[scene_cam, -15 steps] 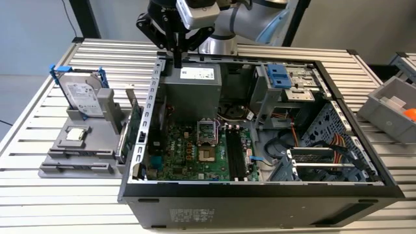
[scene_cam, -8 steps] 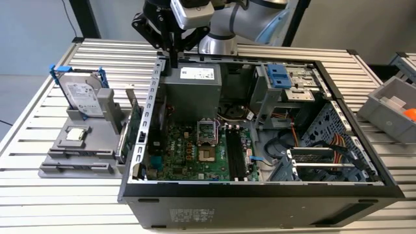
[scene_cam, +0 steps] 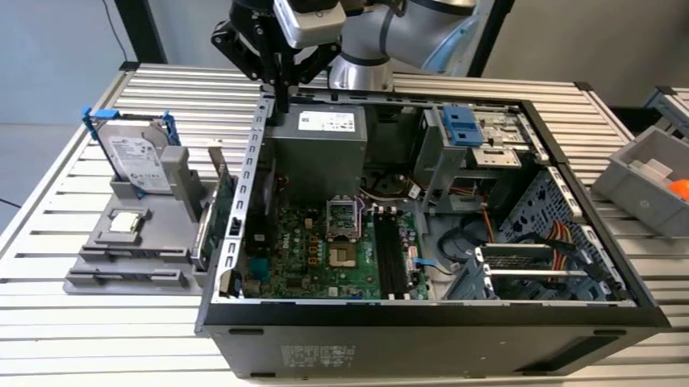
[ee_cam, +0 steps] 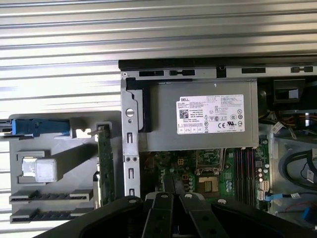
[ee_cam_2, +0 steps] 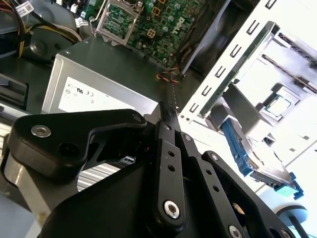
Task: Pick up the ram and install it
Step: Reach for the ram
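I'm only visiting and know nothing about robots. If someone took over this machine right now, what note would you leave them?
Gripper: shut and empty, hanging over the far corner of the open computer case, on the exterior view's left.
Ram: standing on edge in the grey holder, just outside the case wall, apart from the gripper.
Done: nothing yet; the ram is untouched.
Left: the whole job, both pickup and install.

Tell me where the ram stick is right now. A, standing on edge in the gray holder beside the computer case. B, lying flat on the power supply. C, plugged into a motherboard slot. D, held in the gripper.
A: in the first wrist view the ram stands on edge in the gray holder, just outside the computer case, and the gripper carries nothing.
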Robot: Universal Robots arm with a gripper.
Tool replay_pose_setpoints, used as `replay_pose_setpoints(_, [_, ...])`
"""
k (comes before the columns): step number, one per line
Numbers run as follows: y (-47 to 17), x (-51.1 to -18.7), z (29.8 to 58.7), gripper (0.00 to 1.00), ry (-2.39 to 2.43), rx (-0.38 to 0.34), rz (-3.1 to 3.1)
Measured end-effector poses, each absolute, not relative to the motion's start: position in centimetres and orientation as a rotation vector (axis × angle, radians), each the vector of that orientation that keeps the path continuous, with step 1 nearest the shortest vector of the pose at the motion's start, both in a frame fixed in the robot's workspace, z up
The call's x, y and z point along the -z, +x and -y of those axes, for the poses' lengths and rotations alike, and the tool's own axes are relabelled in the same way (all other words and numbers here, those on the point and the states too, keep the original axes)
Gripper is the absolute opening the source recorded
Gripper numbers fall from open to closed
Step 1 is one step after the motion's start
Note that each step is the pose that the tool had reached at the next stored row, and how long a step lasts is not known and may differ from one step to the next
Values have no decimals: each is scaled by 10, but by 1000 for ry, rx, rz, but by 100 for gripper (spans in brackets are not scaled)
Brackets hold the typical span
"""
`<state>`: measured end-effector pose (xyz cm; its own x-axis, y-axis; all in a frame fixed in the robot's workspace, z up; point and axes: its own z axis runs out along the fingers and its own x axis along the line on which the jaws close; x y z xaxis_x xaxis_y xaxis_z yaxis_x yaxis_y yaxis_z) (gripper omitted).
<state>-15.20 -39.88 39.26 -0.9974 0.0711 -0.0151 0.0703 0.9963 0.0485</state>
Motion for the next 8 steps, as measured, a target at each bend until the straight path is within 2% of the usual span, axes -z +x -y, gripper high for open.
replay_pose_setpoints(8, [-158,-393,399,0,111,-75,-3123])
